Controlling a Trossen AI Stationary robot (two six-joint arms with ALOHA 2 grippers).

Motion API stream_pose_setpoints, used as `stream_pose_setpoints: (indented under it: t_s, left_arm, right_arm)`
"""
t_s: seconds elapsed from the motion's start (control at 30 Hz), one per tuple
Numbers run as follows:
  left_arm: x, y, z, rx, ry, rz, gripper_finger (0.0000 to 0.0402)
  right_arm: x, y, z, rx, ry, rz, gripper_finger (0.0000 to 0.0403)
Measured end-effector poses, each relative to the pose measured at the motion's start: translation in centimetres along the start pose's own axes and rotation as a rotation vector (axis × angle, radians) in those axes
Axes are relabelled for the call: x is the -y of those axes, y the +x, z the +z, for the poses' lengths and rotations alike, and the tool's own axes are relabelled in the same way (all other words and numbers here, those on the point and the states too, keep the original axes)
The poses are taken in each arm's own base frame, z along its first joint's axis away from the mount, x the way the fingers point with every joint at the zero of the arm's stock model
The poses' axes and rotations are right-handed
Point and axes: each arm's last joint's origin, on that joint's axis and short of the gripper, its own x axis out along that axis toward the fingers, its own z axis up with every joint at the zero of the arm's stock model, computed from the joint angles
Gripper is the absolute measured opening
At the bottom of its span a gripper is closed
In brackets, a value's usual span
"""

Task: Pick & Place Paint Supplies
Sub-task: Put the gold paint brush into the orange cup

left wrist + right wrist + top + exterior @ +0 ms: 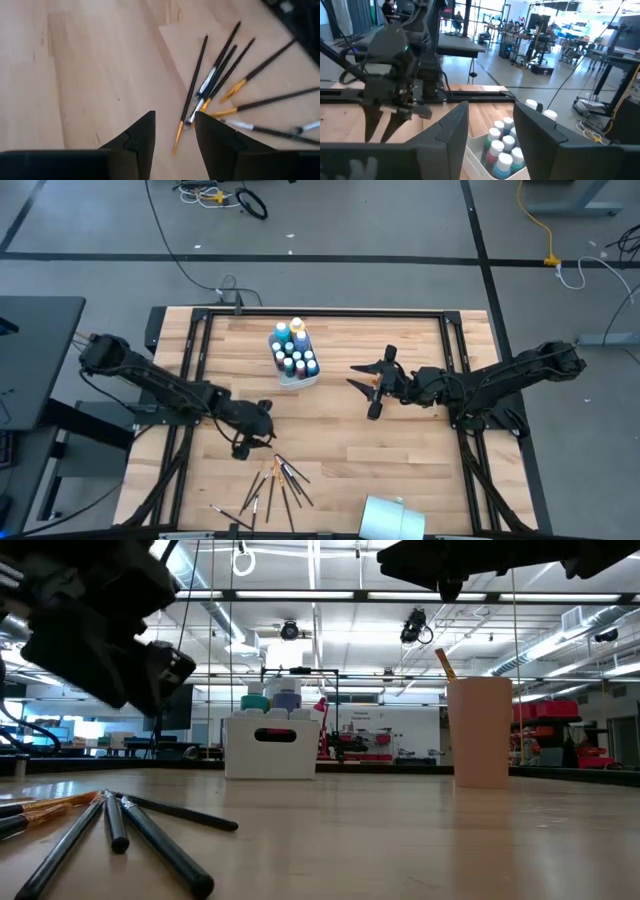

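- A wide workshop with ceiling lights and distant benches lies behind a pale wooden desk set on a grey floor crossed by cables.
- A white bin of paint bottles stands near the desk's far edge, left of centre; the loose brushes lie fanned out near the near edge, and a pale cup sits at the near edge to their right.
- The step in hand appears to be picking a brush: the left gripper hangs just above the fan's far end, its fingers apart and empty, with an orange-ferruled brush tip showing between them.
- The left arm reaches in low from the desk's left edge, wrist bent downward over the brushes.
- The next move probably calls for a short descent and a squeeze on one handle only, since the brushes overlap and a neighbour could be dragged along.
- The right gripper hovers over the desk's middle, right of the bin, fingers apart and holding nothing; its arm stretches in from the right edge and looks to be waiting.
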Motion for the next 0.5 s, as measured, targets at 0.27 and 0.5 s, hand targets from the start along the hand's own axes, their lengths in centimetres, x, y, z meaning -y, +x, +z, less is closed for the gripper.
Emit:
stream_pose_setpoints:
  t_s: [0.27,0.5]
  left_arm:
    - [1.0,3.0,-1.8,-0.084,0.046,0.000,0.0140]
    - [1.0,4.7,-2.7,-0.127,0.053,0.003,0.0136]
  right_arm:
    - [0.0,0.0,0.0,-0.004,-0.002,-0.002,0.0160]
    - [0.0,0.0,-0.1,-0.013,-0.008,0.000,0.0159]
